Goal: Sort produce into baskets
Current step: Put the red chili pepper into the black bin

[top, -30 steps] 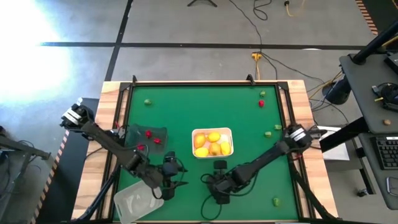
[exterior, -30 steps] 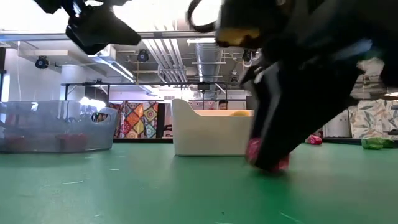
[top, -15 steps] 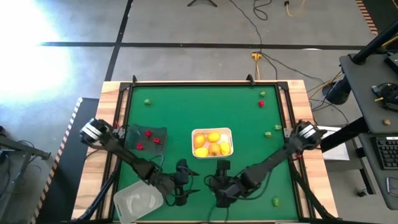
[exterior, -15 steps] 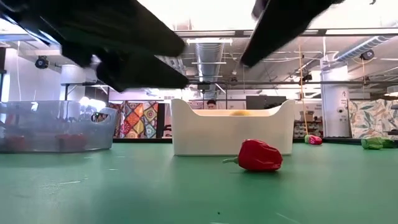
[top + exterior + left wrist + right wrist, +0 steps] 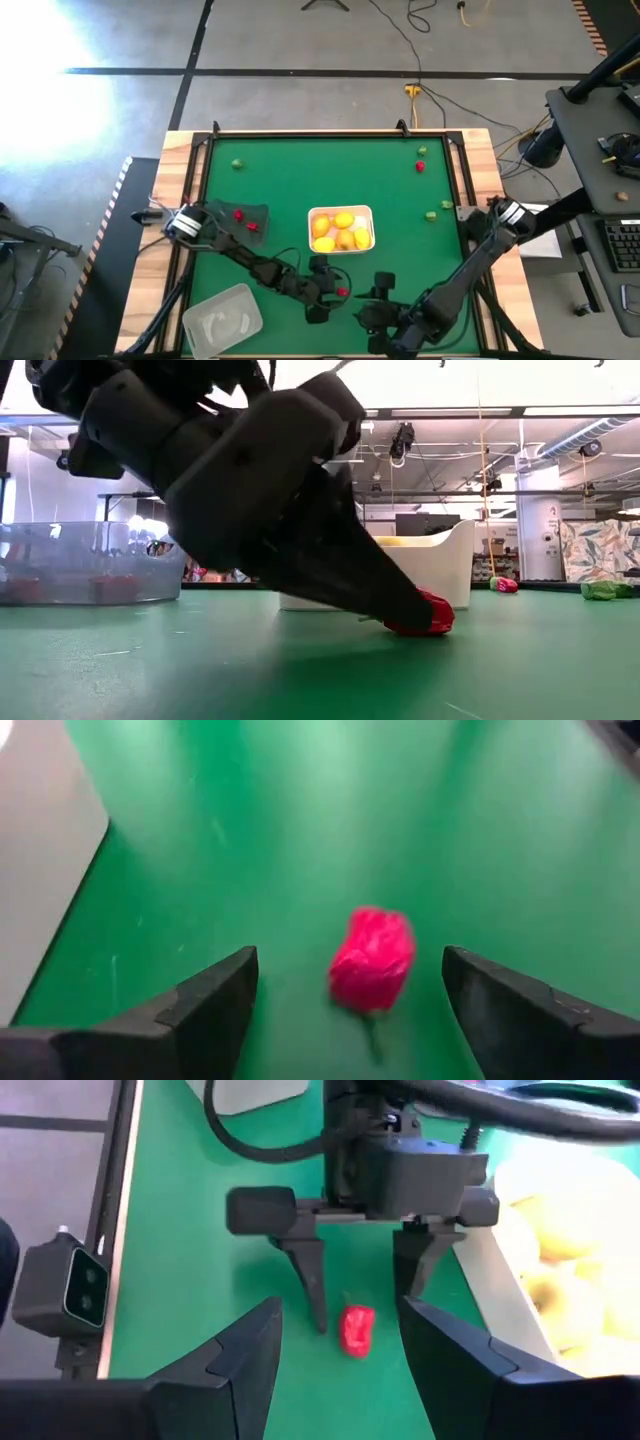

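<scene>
A small red pepper point(image 5: 342, 292) lies on the green table in front of the white basket point(image 5: 372, 212), which holds yellow-orange produce. My left gripper point(image 5: 322, 296) is low over the table and open. Its fingers stand on either side of the pepper point(image 5: 372, 958) without touching it, as the right wrist view also shows point(image 5: 356, 1330). My right gripper point(image 5: 380, 300) hangs open and empty just to the pepper's right, above the table. The dark see-through basket point(image 5: 256, 212) holds red pieces. The clear basket point(image 5: 222, 320) sits at the near left.
Loose produce lies far off: a green piece point(image 5: 238, 164) at the far left, a red piece point(image 5: 421, 166) at the far right and green pieces point(image 5: 432, 213) by the right edge. Open green table lies between the baskets and the far edge.
My right gripper has let go of the red pepper, risen and drawn back toward the table's near right. The pepper now lies free on the table. My left gripper has swung toward the table's right and come down, so that its fingers now stand around the pepper.
</scene>
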You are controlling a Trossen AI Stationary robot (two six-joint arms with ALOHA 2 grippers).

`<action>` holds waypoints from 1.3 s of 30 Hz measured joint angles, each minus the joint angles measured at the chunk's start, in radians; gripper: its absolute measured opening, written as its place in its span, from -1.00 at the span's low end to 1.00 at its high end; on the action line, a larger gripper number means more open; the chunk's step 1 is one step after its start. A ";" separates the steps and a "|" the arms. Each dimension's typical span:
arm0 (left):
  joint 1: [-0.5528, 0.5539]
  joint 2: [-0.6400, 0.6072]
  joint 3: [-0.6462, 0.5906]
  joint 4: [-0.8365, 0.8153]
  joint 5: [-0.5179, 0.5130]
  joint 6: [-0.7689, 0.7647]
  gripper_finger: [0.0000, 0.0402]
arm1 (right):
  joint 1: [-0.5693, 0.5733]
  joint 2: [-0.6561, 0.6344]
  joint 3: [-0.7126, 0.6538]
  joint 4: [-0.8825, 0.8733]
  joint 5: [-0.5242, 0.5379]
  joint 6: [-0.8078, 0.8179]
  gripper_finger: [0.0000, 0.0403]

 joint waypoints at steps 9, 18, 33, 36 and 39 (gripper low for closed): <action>0.003 0.031 0.016 0.015 -0.001 0.050 0.26 | 0.004 0.009 -0.003 -0.016 0.000 0.007 -0.04; 0.004 0.058 0.016 0.100 -0.024 0.051 -0.34 | -0.004 0.006 -0.003 -0.032 0.108 -0.090 -0.05; -0.124 -0.408 -0.033 -0.557 -0.210 -0.230 -0.78 | 0.029 -0.086 0.014 0.007 0.018 -0.114 -0.05; -0.133 -0.570 -0.033 -0.937 -0.341 -0.421 -0.80 | 0.029 -0.084 0.014 0.102 -0.070 -0.154 -0.05; -0.116 -0.689 -0.039 -1.311 -0.426 -0.785 -0.80 | 0.029 -0.082 0.014 0.185 -0.106 -0.142 -0.05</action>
